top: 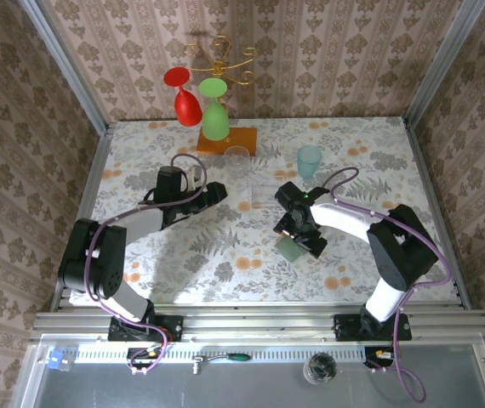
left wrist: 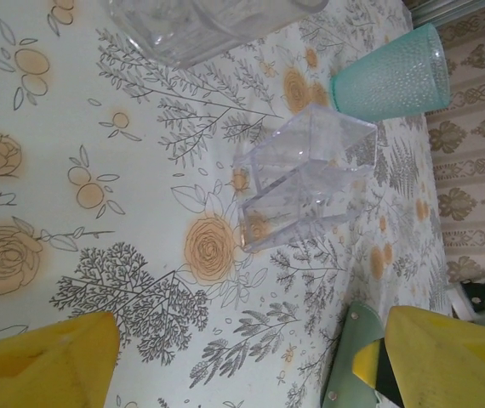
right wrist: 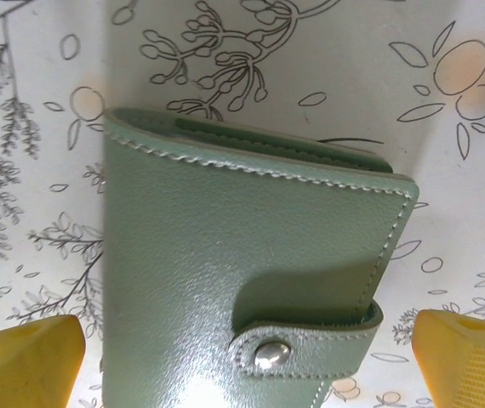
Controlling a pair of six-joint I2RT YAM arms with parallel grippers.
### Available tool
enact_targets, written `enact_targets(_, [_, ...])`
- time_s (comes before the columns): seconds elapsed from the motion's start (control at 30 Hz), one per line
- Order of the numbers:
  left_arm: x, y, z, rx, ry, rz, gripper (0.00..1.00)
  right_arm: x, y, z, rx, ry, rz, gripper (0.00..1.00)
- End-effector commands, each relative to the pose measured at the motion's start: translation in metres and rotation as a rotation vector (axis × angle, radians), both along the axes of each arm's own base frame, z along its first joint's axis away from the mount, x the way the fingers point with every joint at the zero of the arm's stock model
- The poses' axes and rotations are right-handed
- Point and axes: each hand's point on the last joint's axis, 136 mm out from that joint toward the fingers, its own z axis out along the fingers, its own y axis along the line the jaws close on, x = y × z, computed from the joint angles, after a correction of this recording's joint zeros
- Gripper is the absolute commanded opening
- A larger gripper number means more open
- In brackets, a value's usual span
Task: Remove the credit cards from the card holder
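Found the card holder (right wrist: 251,255) closed and lying flat on the floral surface (top: 225,263), right of centre and toward the near edge, directly beneath the right end effector (right wrist: 244,365). Read its long axis as running up and down the right wrist view, with the layered edge at the top and the snap strap (right wrist: 302,344) wrapped round the right-hand edge. Noted a grained, pale green, leather-like skin, pale stitching along the border and a round metal stud (right wrist: 272,355) on the strap. Saw the right end effector spread wide, yellow fingers (right wrist: 21,361) standing clear on either side of the holder, arm bent over, wrist aimed down. Saw the left end effector (left wrist: 247,361) likewise wide, gripping nothing, held low and facing a clear plastic box (left wrist: 306,183), a dimpled teal cup (left wrist: 391,72) and a clear glass (left wrist: 200,25).
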Motion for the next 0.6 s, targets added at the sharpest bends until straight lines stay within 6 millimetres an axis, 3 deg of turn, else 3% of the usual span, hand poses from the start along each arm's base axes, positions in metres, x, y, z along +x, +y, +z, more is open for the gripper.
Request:
enact_targets(0.0, [0.007,-0.004,0.011,-0.030,-0.026,-0.013,0.82,-0.002,0.001,-0.014,0.017,0.025,-0.046,1.00])
enact_targets(0.13, [0.006,-0.004,0.010,-0.028,-0.022,-0.011,0.82,-0.004,0.002,-0.022,0.019,0.046,-0.046,0.99])
enact_targets(0.43, [0.001,-0.001,0.010,-0.031,-0.024,-0.004,0.82,-0.001,0.003,-0.019,0.021,0.022,-0.018,0.77])
enact_targets(0.57, [-0.001,0.001,0.009,-0.027,-0.020,0.002,0.82,0.003,0.007,-0.013,0.015,0.006,0.018,0.76])
